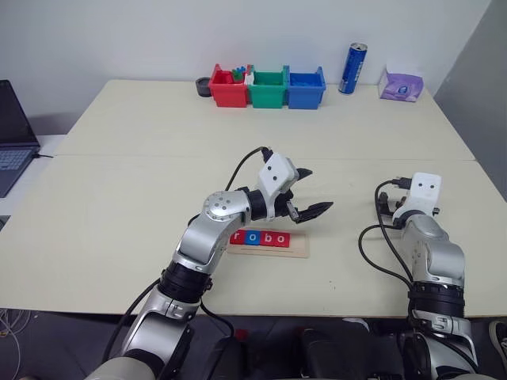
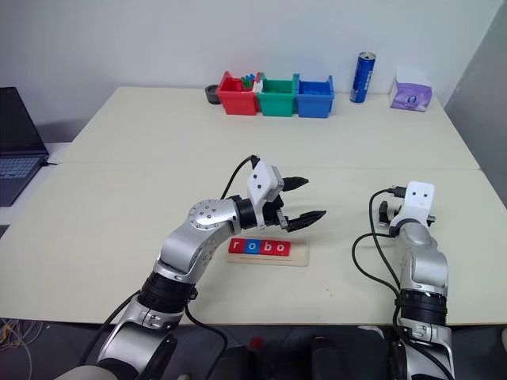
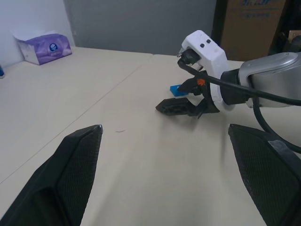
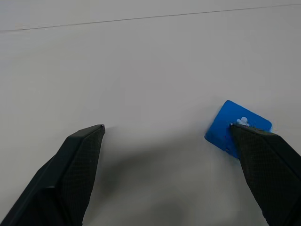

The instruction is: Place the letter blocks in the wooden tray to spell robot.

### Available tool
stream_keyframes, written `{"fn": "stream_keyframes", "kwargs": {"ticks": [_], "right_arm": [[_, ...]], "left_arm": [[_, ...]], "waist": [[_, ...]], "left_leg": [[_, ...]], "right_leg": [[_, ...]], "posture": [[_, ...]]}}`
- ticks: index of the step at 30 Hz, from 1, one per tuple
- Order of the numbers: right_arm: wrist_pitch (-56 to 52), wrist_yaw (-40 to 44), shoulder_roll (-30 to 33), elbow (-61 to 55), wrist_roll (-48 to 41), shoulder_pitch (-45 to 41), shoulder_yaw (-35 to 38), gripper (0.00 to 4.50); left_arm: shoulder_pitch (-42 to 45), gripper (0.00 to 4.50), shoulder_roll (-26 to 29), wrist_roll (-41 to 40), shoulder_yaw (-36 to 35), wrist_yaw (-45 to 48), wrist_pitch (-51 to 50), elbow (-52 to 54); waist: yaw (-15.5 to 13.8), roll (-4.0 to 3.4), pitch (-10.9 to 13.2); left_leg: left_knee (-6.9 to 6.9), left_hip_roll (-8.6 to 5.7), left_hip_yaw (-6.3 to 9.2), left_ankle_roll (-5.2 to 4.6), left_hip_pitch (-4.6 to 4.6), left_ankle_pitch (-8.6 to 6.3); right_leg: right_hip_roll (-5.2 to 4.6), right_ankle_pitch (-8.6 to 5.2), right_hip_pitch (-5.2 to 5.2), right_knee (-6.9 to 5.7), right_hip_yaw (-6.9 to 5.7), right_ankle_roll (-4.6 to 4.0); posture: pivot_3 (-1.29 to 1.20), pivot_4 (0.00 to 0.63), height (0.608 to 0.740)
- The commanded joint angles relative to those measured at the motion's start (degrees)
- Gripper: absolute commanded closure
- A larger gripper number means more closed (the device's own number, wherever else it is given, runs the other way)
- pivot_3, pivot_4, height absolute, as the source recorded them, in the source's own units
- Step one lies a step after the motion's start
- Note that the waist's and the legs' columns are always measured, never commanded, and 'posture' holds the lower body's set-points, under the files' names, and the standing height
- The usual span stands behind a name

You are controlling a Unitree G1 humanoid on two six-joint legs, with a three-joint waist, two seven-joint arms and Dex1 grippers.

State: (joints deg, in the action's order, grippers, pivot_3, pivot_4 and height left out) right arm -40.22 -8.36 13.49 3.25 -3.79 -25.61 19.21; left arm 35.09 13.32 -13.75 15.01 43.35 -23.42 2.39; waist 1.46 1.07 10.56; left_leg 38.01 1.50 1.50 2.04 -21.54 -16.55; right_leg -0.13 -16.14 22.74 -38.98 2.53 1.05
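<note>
Blue letter block (image 4: 237, 128) lies beside open right claw (image 4: 169, 136); left claw (image 1: 305, 192) open.

L arm reaches forward and across toward centre, elbow bent, forearm angled to the right, wrist roughly level. Left gripper (image 1: 309, 194) points forward-right, its two black fingers spread wide apart w/ nothing between them, held clear above the surface. R arm sits out on the right side, forearm running forward, wrist tipped slightly down. Right gripper (image 3: 181, 98) also spread wide, fingers (image 4: 70, 174) parted w/ nothing clamped, tips low, close to the surface.
</note>
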Motion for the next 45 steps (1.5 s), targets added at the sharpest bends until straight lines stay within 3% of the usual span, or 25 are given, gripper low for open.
{"fn": "stream_keyframes", "kwargs": {"ticks": [1, 9, 17, 33, 36, 42, 45], "right_arm": [[1.86, -5.33, -0.34, -2.95, 1.56, -0.25, 2.91, 0.01], [2.48, -9.18, -1.65, -5.72, 0.72, -0.99, 3.81, 0.01], [4.17, -13.13, -5.14, 1.54, -3.31, -4.2, 9.29, 0.01], [12.06, -13.63, -3.27, 18.0, -4.75, -10.04, 9.7, 0.01], [12.54, -14.28, -3.62, 18.2, -5.4, -10.19, 9.87, 0.86], [11.15, -15.29, -5.51, 15.74, -5.93, -9.23, 9.62, 2.99], [8.87, -14.29, -6.57, 13.06, -6.11, -8.1, 8.49, 3.04]], "left_arm": [[0.24, 0.0, 0.08, -0.35, -0.64, -0.3, -0.16, 3.27], [-0.47, 0.0, 0.58, -0.67, -0.95, -0.5, -0.56, 4.17], [0.9, 0.0, 0.19, -0.49, -0.36, 0.33, -0.31, 3.38], [1.51, 0.0, -0.23, -0.5, -0.55, 0.26, -0.62, 3.32], [1.48, 0.0, -0.15, -0.44, -0.86, -0.08, -0.44, 3.46], [1.55, 0.0, -0.34, -0.57, -0.89, -0.37, -0.58, 3.69], [1.5, 0.0, -0.57, -0.69, -0.88, -0.4, -0.52, 3.79]], "waist": [[-0.07, -0.01, -0.01], [0.24, -0.02, -0.02], [0.26, -0.04, -0.02], [0.39, -0.04, -0.03], [0.43, -0.04, -0.03], [0.79, -0.06, -0.04], [0.85, -0.06, -0.04]], "left_leg": [[0.06, -0.03, 0.0, 0.01, -0.23, 0.01], [-0.02, 0.01, -0.05, 0.0, -0.51, 0.01], [-0.01, 0.02, -0.1, -0.02, -0.5, -0.01], [0.03, 0.02, -0.18, -0.04, -0.45, -0.01], [0.03, 0.03, -0.17, -0.04, -0.45, -0.01], [0.02, 0.07, -0.16, -0.04, -0.44, -0.01], [0.01, 0.09, -0.14, -0.04, -0.44, -0.01]], "right_leg": [[-0.04, 0.03, 0.23, -0.01, 0.01, 0.05], [-0.02, 0.09, 0.61, -0.03, 0.08, 0.13], [0.03, 0.09, 0.61, -0.08, 0.06, 0.11], [0.02, 0.1, 0.57, -0.1, 0.08, 0.11], [0.02, 0.1, 0.56, -0.09, 0.1, 0.11], [0.05, 0.1, 0.56, -0.11, 0.12, 0.1], [0.07, 0.1, 0.56, -0.11, 0.1, 0.1]], "posture": [[0.0, 0.15, 0.74], [0.0, 0.15, 0.74], [0.0, 0.15, 0.74], [0.0, 0.15, 0.74], [0.0, 0.15, 0.74], [0.0, 0.15, 0.74], [0.0, 0.15, 0.74]]}}
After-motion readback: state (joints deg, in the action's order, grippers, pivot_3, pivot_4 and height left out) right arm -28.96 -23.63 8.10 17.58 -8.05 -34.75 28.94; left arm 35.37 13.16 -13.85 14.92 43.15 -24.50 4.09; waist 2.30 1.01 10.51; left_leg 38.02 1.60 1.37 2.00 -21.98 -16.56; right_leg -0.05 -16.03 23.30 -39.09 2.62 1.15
